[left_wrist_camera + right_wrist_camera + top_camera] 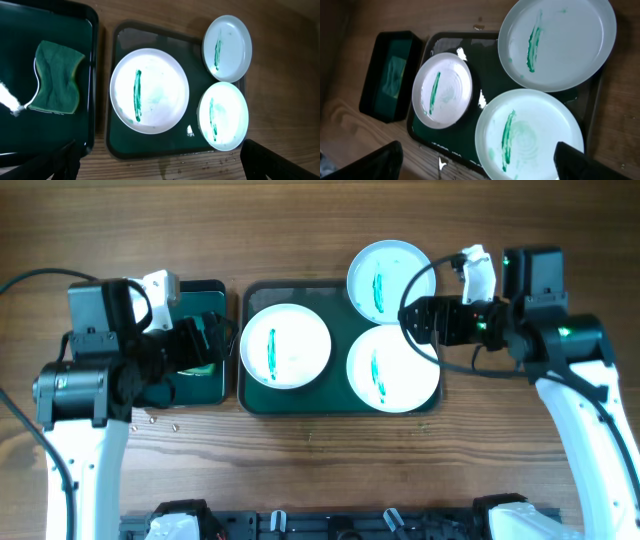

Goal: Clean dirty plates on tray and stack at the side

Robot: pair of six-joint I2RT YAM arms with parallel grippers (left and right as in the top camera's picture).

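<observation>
White round plates (pixel 285 345), three, teal-streaked, lie on the dark green rectangular tray (pixel 335 400), one overhanging its far rim; probably light, stiff, slick, so pinch a rim. Left gripper (pixel 222 340) and right gripper (pixel 406 318) both spread, empty

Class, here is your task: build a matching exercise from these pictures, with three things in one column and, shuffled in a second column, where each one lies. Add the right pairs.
Things
1. sponge
2. left plate
3. far plate

Places
A. sticks out over the far rim of the large tray
B. in the small tray
C. on the large tray, at the end next to the small tray

Pairs: 1-B, 2-C, 3-A
</observation>
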